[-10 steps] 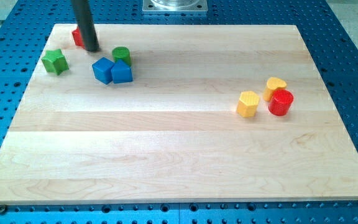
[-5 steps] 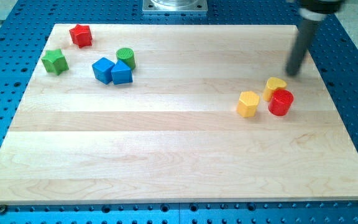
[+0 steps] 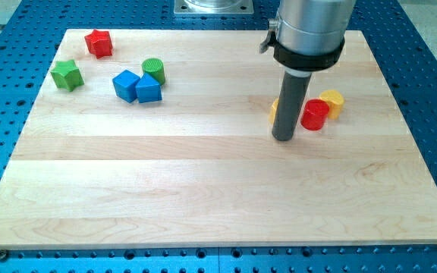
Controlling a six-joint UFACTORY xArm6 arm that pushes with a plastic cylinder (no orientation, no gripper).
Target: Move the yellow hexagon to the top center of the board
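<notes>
The yellow hexagon point(image 3: 275, 111) is at the board's right middle, mostly hidden behind my rod; only its left edge shows. My tip point(image 3: 284, 139) rests on the board just below it, toward the view's bottom. A red cylinder point(image 3: 314, 115) stands right of the rod, and a yellow heart-like block point(image 3: 332, 102) sits just right of and above the red cylinder.
At the top left are a red star point(image 3: 97, 42), a green star point(image 3: 67, 74), a green cylinder point(image 3: 153, 70) and two blue blocks point(image 3: 126, 84) point(image 3: 149, 89) side by side. The wooden board point(image 3: 218, 197) lies on a blue perforated table.
The rod swung from the top left to the right, then down to the yellow hexagon. The hexagon and red cylinder have shifted left and up; the yellow heart now sits right of the cylinder.
</notes>
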